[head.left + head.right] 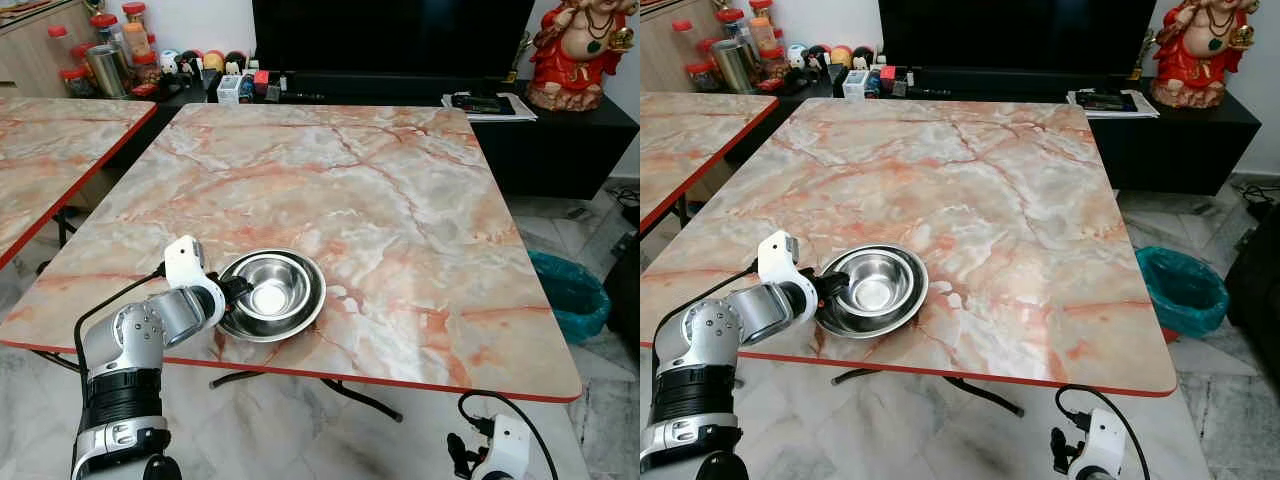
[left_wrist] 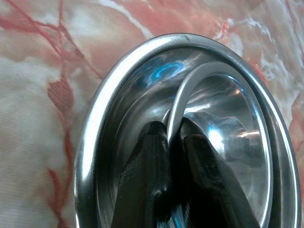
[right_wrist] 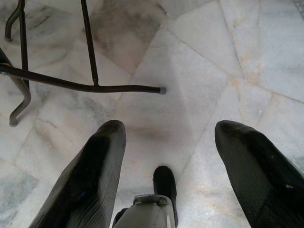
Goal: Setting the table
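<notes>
At the near edge of the marble table (image 1: 400, 200), the left gripper (image 2: 173, 142) pinches the rim of the inner steel bowl (image 1: 272, 295) nested in a larger bowl (image 1: 305, 315), seemingly mid-placement, so next comes letting go of it; the right gripper (image 3: 168, 142) hangs spread.

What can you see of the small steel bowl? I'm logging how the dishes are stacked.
The small steel bowl is shiny, round and upright, nested inside a wider steel bowl near the marble table's front left edge. The left tool is shut on its near rim, one finger inside, one outside.
</notes>
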You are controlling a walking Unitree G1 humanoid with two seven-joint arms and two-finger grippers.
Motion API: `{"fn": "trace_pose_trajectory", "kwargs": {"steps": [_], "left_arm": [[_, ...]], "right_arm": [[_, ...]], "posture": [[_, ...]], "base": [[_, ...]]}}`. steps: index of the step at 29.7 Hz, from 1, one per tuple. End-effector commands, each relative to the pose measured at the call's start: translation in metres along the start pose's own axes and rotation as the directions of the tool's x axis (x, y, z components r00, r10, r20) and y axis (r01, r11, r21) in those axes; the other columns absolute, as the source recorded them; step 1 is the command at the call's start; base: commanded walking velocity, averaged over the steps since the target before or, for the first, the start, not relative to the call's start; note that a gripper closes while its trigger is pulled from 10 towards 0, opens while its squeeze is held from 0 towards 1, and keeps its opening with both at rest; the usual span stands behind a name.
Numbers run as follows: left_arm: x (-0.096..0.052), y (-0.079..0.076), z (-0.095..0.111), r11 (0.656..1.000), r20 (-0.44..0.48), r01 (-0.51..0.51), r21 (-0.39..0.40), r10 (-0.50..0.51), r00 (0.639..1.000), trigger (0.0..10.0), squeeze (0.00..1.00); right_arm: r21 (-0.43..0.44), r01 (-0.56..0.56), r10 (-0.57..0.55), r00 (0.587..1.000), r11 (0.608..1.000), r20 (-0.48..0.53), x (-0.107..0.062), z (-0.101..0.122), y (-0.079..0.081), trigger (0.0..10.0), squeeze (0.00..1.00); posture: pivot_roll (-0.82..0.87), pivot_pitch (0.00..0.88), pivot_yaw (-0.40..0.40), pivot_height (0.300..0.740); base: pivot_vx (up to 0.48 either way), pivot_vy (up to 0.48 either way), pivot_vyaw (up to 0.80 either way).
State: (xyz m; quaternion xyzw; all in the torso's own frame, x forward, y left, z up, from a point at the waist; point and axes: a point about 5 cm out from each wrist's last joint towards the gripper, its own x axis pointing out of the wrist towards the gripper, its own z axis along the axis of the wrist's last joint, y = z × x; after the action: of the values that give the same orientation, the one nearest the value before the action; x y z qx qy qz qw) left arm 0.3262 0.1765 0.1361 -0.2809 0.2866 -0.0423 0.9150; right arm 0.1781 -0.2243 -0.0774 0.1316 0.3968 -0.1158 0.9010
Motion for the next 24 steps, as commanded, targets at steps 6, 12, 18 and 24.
{"fn": "trace_pose_trajectory", "kwargs": {"steps": [6, 12, 18, 24], "left_arm": [[0.0003, 0.0047, -0.0015, 1.000, -0.011, -0.026, -0.008, 0.026, 1.000, 10.0, 0.40], [0.0011, 0.0039, -0.0018, 1.000, -0.010, -0.025, -0.006, 0.025, 1.000, 10.0, 0.71], [0.0013, 0.0035, -0.0014, 1.000, -0.008, -0.025, -0.005, 0.025, 1.000, 10.0, 0.67], [-0.0008, 0.0012, 0.0066, 1.000, 0.017, -0.025, 0.004, 0.025, 1.000, 10.0, 0.00]], "right_arm": [[-0.012, -0.004, 0.005, 1.000, 1.000, 0.020, 0.0005, 0.0045, -0.0004, 10.0, 0.00], [-0.012, -0.003, 0.004, 1.000, 1.000, 0.023, 0.0004, 0.0046, -0.0006, 10.0, 0.00], [-0.013, -0.004, 0.004, 1.000, 1.000, 0.023, 0.0004, 0.0047, -0.0007, 10.0, 0.00], [-0.014, -0.006, 0.006, 1.000, 1.000, 0.024, 0.0005, 0.0053, -0.0009, 10.0, 0.00]], "posture": [[0.04, 0.023, 0.003, 0.736], [0.04, 0.019, 0.003, 0.736], [0.04, 0.016, 0.003, 0.736], [0.04, 0.017, 0.000, 0.736]], "base": [[0.000, 0.000, 0.00], [0.000, 0.000, 0.00], [0.000, 0.000, 0.00], [0.000, 0.000, 0.00]]}}
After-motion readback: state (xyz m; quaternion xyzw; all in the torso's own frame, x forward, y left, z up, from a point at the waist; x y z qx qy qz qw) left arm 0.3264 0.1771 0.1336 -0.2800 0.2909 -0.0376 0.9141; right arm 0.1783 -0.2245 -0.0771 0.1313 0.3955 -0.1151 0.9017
